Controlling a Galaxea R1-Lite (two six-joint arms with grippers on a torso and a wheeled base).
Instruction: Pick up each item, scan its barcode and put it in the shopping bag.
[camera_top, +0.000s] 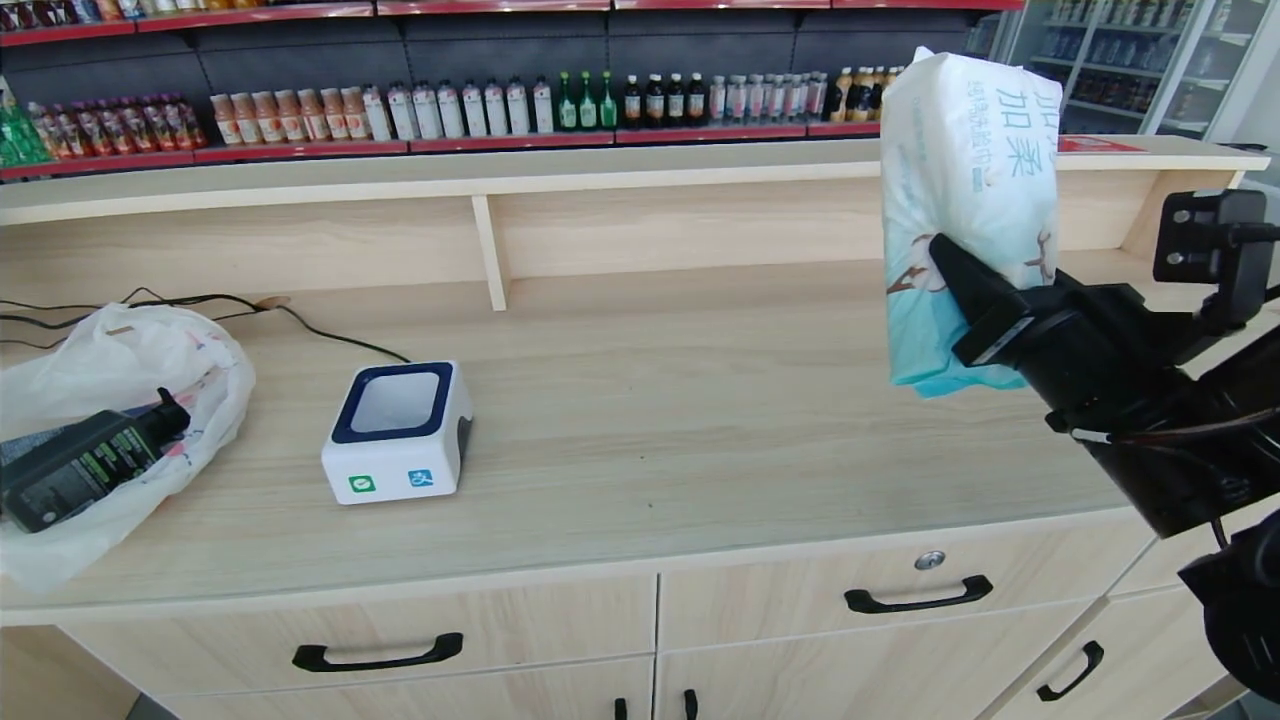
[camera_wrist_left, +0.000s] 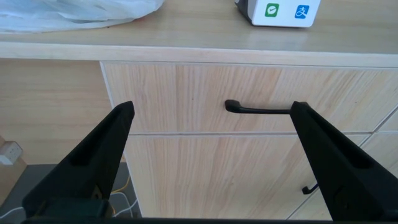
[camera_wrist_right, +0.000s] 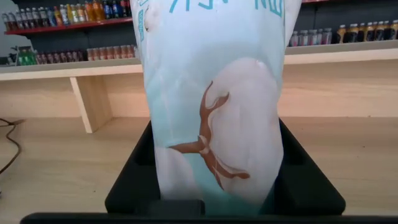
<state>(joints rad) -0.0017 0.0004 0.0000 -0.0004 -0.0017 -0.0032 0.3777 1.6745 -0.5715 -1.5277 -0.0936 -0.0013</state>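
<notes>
right pincer (camera_top: 950, 265) pinches the tissue pack (camera_top: 965, 150) upright above the desk (camera_top: 700, 430), so i can swing it over the scanner (camera_top: 398, 432).

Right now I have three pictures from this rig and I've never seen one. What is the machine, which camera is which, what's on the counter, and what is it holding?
It is a two-armed robot on wheels, standing at a shop counter. The wide picture comes from a camera on its head, looking down at the counter. The other two come from cameras on its wrists, each looking out between that arm's two black fingers.

On the counter sits a white scanner box. At the robot's left is a thin plastic shopping bag with a dark bottle lying in or on it.

The right gripper is shut on a soft pack of tissues, held in the air over the counter's right end. The left gripper is open and empty, low down, facing the drawer fronts below the counter.
</notes>
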